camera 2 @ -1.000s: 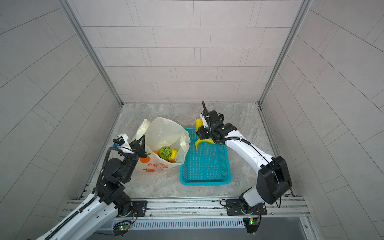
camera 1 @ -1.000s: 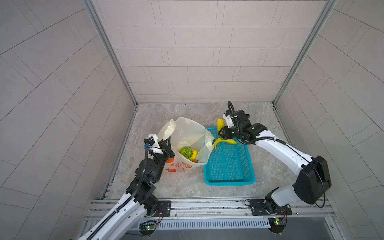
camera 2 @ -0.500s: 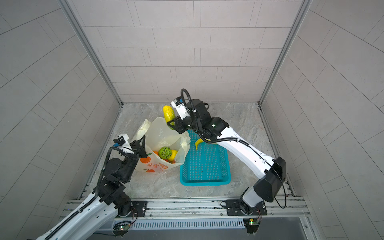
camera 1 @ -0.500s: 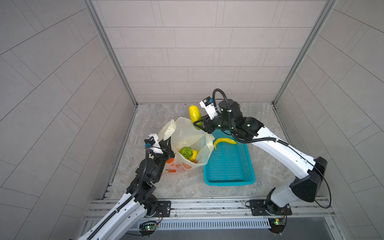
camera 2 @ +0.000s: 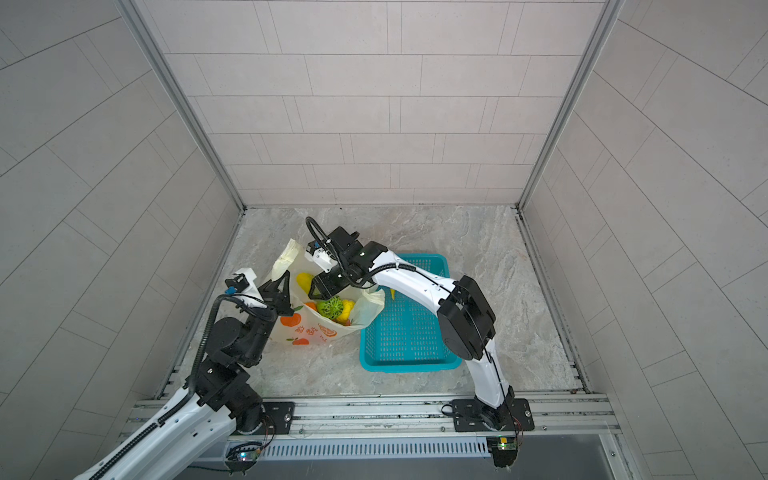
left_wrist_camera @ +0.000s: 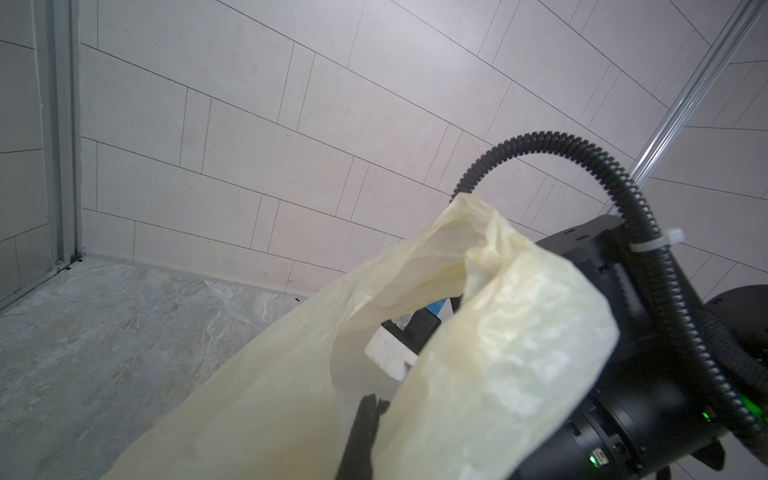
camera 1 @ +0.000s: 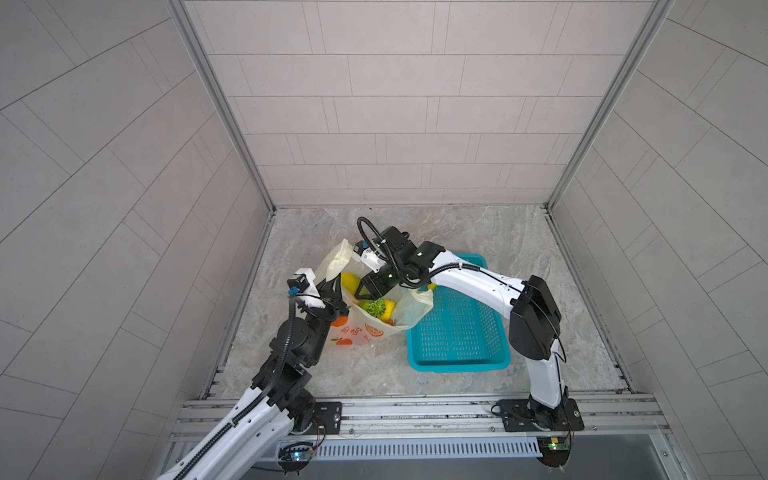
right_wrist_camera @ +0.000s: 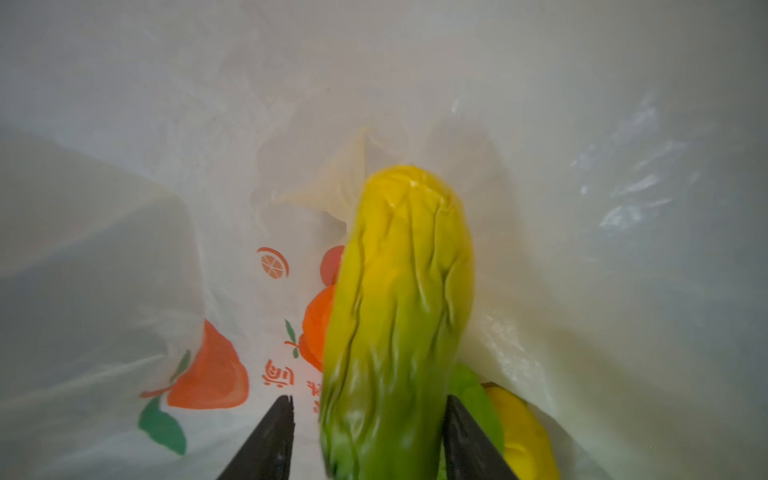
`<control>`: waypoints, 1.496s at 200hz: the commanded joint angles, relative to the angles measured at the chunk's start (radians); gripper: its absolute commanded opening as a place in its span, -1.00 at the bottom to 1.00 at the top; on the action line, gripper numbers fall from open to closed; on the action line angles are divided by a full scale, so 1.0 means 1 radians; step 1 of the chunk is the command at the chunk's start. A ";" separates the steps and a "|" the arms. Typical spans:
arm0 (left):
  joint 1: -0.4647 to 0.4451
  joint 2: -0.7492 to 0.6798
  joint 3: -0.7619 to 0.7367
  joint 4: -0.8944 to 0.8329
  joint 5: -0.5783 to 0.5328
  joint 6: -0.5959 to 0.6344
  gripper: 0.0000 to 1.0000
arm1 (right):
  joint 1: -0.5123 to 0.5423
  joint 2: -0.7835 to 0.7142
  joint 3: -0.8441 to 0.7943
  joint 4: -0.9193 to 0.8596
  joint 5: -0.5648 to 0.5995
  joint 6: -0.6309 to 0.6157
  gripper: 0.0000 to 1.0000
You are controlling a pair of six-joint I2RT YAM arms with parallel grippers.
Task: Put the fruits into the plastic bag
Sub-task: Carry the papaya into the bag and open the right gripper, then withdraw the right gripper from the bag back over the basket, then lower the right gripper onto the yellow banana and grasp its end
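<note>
A: While the plastic bag (camera 1: 376,330) sits open on the desk (camera 1: 498,249) in both top views, where is it against the teal basket (camera 1: 457,332)?

B: At the basket's 9 o'clock, pressed up against its wall. The left pincer (camera 1: 334,291) is clenched on the bag's rim at the mouth's 9 o'clock side.

A: And the right pincer (camera 1: 361,293)?

B: It reaches down into the mouth from 1 o'clock. A long yellow-green fruit (camera 1: 350,281) lies just at its tip, toward the mouth's 11 o'clock. Deeper in, at 5 o'clock, a spiky green fruit (camera 1: 374,307) and a yellow fruit (camera 1: 389,309) touch each other. A yellow bit of a banana (camera 2: 392,294) shows in the basket, beside the right arm (camera 1: 469,282).

A: The left wrist view?

B: A handle loop of the plastic bag (left_wrist_camera: 498,332) fills its lower middle, and a dark finger (left_wrist_camera: 361,436) of the left pincer pokes up between its folds. The right arm's black body stands behind the loop.

A: The right wrist view?

B: Inside the bag. The long yellow-green fruit (right_wrist_camera: 399,311) stands between the two dark fingers (right_wrist_camera: 266,444) of the right pincer (right_wrist_camera: 368,401). One finger touches it; the other stands clear, with printed bag showing in the gap, so the jaws are parted, not squeezing. The spiky green fruit (right_wrist_camera: 473,399) and the yellow fruit (right_wrist_camera: 519,428) lie just beside it against the bag wall
</note>
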 commanded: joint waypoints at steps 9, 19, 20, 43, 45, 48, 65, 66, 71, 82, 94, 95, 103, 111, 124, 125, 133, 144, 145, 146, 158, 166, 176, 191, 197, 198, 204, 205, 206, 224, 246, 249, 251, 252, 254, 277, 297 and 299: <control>-0.006 -0.007 -0.003 0.006 0.000 -0.002 -1.00 | 0.014 -0.074 -0.018 -0.022 -0.024 -0.058 0.38; -0.005 -0.006 -0.004 0.005 0.001 -0.003 -1.00 | 0.008 -0.104 -0.040 -0.018 0.004 -0.064 0.41; -0.005 -0.007 -0.004 0.006 0.000 -0.003 -1.00 | 0.006 -0.108 -0.042 -0.017 0.005 -0.064 0.42; -0.005 -0.010 -0.005 0.003 -0.001 -0.005 -1.00 | -0.028 -0.191 -0.101 0.011 0.053 -0.056 0.43; -0.005 -0.011 -0.005 0.003 -0.001 -0.006 -1.00 | -0.033 -0.201 -0.106 0.016 0.058 -0.054 0.43; -0.004 -0.011 -0.005 0.002 -0.001 -0.005 -1.00 | -0.039 -0.216 -0.115 0.023 0.065 -0.050 0.43; -0.005 -0.014 -0.005 -0.003 -0.003 -0.005 -1.00 | -0.081 -0.313 -0.177 0.088 0.099 -0.051 0.43; -0.005 -0.014 -0.005 -0.003 -0.002 -0.006 -1.00 | -0.084 -0.319 -0.183 0.092 0.101 -0.051 0.43; -0.006 -0.014 -0.005 -0.004 -0.004 -0.004 -1.00 | -0.098 -0.351 -0.206 0.118 0.111 -0.049 0.43; -0.004 -0.015 -0.005 -0.004 -0.005 -0.003 -1.00 | -0.135 -0.426 -0.255 0.170 0.140 -0.035 0.45; -0.006 -0.013 -0.004 -0.004 -0.005 -0.003 -1.00 | -0.180 -0.501 -0.300 0.209 0.181 -0.017 0.47; -0.005 -0.013 -0.005 -0.004 -0.005 -0.003 -1.00 | -0.184 -0.506 -0.303 0.212 0.185 -0.016 0.46; -0.006 -0.012 -0.005 -0.004 -0.007 -0.003 -1.00 | -0.216 -0.550 -0.333 0.226 0.229 -0.003 0.47; -0.004 -0.009 -0.004 -0.002 -0.006 -0.004 -1.00 | -0.247 -0.592 -0.363 0.232 0.293 0.014 0.48; -0.005 -0.005 -0.005 0.001 -0.006 -0.005 -1.00 | -0.302 -0.646 -0.417 0.233 0.387 0.048 0.47; -0.006 -0.005 -0.005 0.002 -0.006 -0.006 -1.00 | -0.306 -0.650 -0.422 0.233 0.396 0.051 0.47; -0.006 -0.003 -0.004 0.005 -0.006 -0.008 -1.00 | -0.339 -0.679 -0.461 0.230 0.456 0.090 0.46; -0.005 0.000 -0.004 0.008 -0.005 -0.008 -1.00 | -0.388 -0.708 -0.523 0.230 0.516 0.150 0.44; -0.006 0.001 -0.005 0.009 -0.004 -0.008 -1.00 | -0.392 -0.711 -0.529 0.229 0.521 0.157 0.44; -0.005 0.002 -0.004 0.009 -0.005 -0.008 -1.00 | -0.396 -0.713 -0.534 0.229 0.524 0.163 0.44; -0.005 0.007 -0.005 0.015 -0.003 -0.008 -1.00 | -0.435 -0.727 -0.601 0.232 0.528 0.225 0.40; -0.005 0.008 -0.005 0.016 -0.001 -0.007 -1.00 | -0.443 -0.726 -0.642 0.249 0.499 0.230 0.39; -0.005 0.011 -0.005 0.019 -0.001 -0.008 -1.00 | -0.441 -0.705 -0.678 0.256 0.466 0.235 0.36; -0.006 0.014 -0.004 0.020 0.000 -0.008 -1.00 | -0.429 -0.653 -0.717 0.280 0.382 0.254 0.32; -0.006 0.015 -0.005 0.021 0.000 -0.008 -1.00 | -0.418 -0.628 -0.730 0.286 0.365 0.255 0.31; -0.006 0.015 -0.005 0.021 0.000 -0.008 -1.00 | -0.416 -0.624 -0.731 0.288 0.362 0.254 0.31; -0.006 0.016 -0.004 0.021 0.002 -0.008 -1.00 | -0.400 -0.597 -0.738 0.292 0.350 0.246 0.30; -0.006 0.016 -0.004 0.021 0.001 -0.008 -1.00 | -0.397 -0.592 -0.738 0.293 0.349 0.244 0.30; -0.005 0.016 -0.004 0.021 0.001 -0.008 -1.00 | -0.394 -0.586 -0.739 0.294 0.349 0.243 0.30; -0.006 0.014 -0.003 0.021 0.002 -0.008 -1.00 | -0.350 -0.491 -0.730 0.276 0.336 0.226 0.28; -0.005 0.004 -0.002 0.012 0.000 -0.006 -1.00 | -0.333 -0.359 -0.668 0.204 0.287 0.219 0.21; -0.005 0.003 -0.001 0.012 -0.001 -0.006 -1.00 | -0.331 -0.337 -0.653 0.189 0.283 0.221 0.21; -0.006 0.002 -0.002 0.010 -0.001 -0.004 -1.00 | -0.332 -0.328 -0.648 0.184 0.283 0.221 0.20; -0.005 0.002 -0.002 0.009 -0.001 -0.004 -1.00 | -0.331 -0.322 -0.644 0.183 0.283 0.221 0.20; -0.006 0.001 -0.002 0.009 -0.003 -0.003 -1.00 | -0.330 -0.311 -0.639 0.178 0.281 0.221 0.19; -0.005 -0.005 -0.004 0.005 -0.006 -0.002 -1.00 | -0.320 -0.229 -0.625 0.199 0.278 0.222 0.08; -0.006 -0.005 -0.004 0.005 -0.008 -0.001 -1.00 | -0.317 -0.178 -0.617 0.210 0.293 0.228 -0.02; -0.006 -0.005 -0.004 0.005 -0.008 0.000 -1.00 | -0.318 -0.175 -0.616 0.211 0.296 0.228 -0.03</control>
